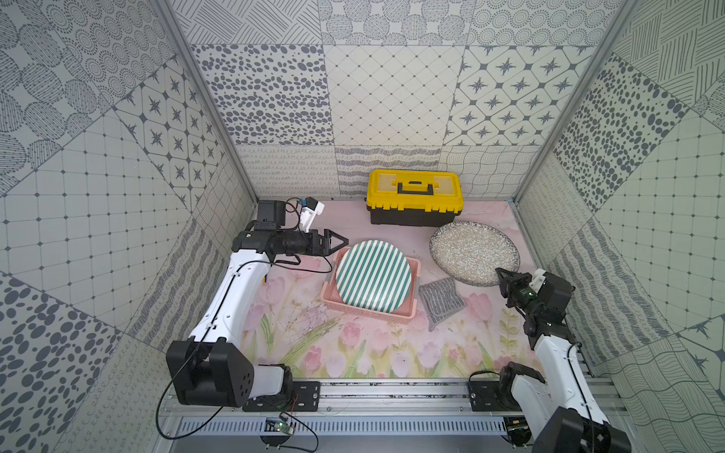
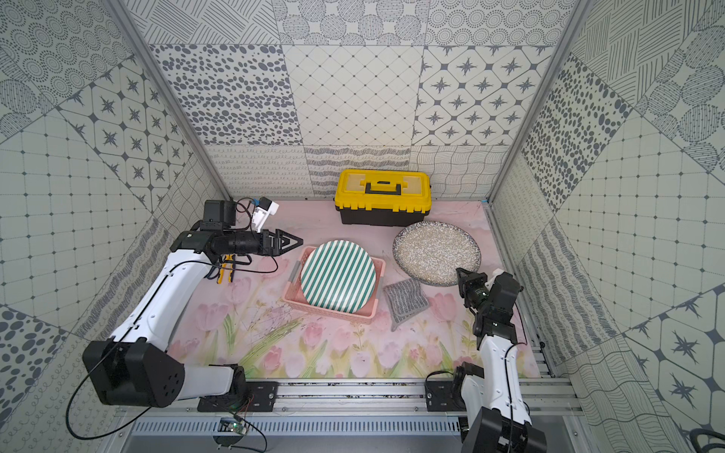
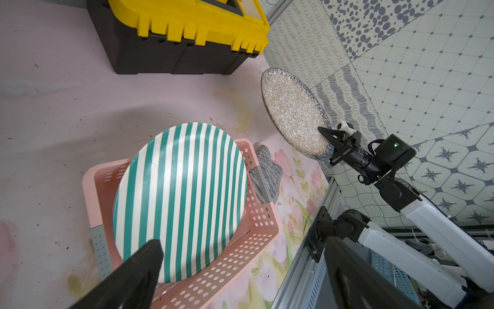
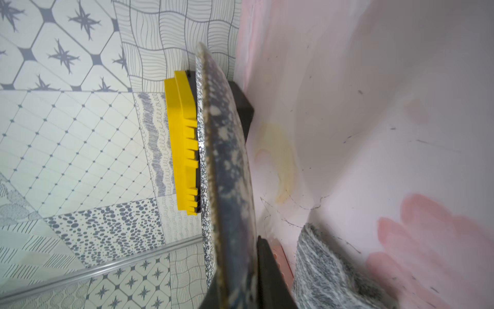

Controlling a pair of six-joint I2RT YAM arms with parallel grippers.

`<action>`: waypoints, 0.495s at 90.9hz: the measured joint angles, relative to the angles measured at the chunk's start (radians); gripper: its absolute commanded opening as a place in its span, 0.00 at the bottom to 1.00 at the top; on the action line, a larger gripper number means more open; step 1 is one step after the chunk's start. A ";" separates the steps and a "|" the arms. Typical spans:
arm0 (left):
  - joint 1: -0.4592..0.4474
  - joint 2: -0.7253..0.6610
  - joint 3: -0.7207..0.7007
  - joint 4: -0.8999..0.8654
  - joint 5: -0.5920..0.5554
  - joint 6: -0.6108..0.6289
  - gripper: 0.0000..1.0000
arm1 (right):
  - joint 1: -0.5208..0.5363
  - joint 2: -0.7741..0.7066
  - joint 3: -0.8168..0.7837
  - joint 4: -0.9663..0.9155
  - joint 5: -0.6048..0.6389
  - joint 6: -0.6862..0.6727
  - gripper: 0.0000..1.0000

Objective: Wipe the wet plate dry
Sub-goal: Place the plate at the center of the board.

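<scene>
Black and clenched, our right claw (image 1: 501,274) bites the rim of the spotty plate (image 1: 472,251) on the side nearest us. We think this is the wet plate. The claw holds it tipped up over the right side of the table (image 1: 353,353), in front of the yellow box (image 1: 415,196). We cannot tell if its far rim touches the table.

Our left claw (image 1: 340,240) is wide open and holds nothing. It hangs by the far left corner of the pink basket (image 1: 404,312), where a stripy plate (image 1: 372,276) sits.

The grey cloth (image 1: 441,300) lies on the table between the basket and the spotty plate, just beside both.

We think the job now is to fetch the cloth. To do it well, our left claw should pass over the stripy plate without bumping it. Then it should come down on the cloth and pinch a good bunch, so the cloth does not slip out.

Our right claw has only a small bite on the rim, and a wet plate may slide. So we should hold it firm and not tip it more. When we rub, we should press softly and push toward the held rim, so the plate does not twist free.
</scene>
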 measured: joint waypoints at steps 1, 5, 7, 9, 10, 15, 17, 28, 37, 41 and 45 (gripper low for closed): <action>0.000 0.000 -0.002 0.000 -0.001 0.002 1.00 | -0.005 0.001 -0.004 0.000 0.005 0.002 0.00; 0.000 -0.002 -0.010 0.000 -0.006 0.007 1.00 | -0.023 0.005 -0.019 0.000 0.022 0.004 0.00; 0.000 -0.002 -0.014 0.000 -0.008 0.009 1.00 | -0.030 0.010 -0.024 -0.001 0.031 0.005 0.00; 0.000 -0.003 -0.019 0.000 -0.009 0.013 1.00 | -0.037 0.014 -0.027 -0.001 0.038 0.005 0.00; 0.000 -0.003 -0.021 -0.001 -0.010 0.014 1.00 | -0.042 0.019 -0.029 -0.001 0.043 0.005 0.00; 0.000 -0.004 -0.031 -0.002 -0.013 0.020 1.00 | -0.057 0.039 -0.032 -0.001 0.062 0.005 0.00; 0.000 -0.004 -0.034 -0.003 -0.014 0.023 1.00 | -0.064 0.050 -0.032 0.000 0.070 0.005 0.00; 0.000 -0.005 -0.054 -0.004 -0.017 0.039 1.00 | -0.086 0.112 -0.032 0.031 0.105 -0.001 0.00; 0.000 -0.005 -0.070 -0.004 -0.020 0.050 1.00 | -0.090 0.187 -0.032 0.071 0.131 -0.011 0.00; 0.000 -0.003 -0.079 -0.004 -0.020 0.053 1.00 | -0.090 0.220 -0.032 0.085 0.140 -0.018 0.00; 0.000 -0.002 -0.089 -0.002 -0.019 0.056 1.00 | -0.090 0.245 -0.032 0.098 0.146 -0.026 0.00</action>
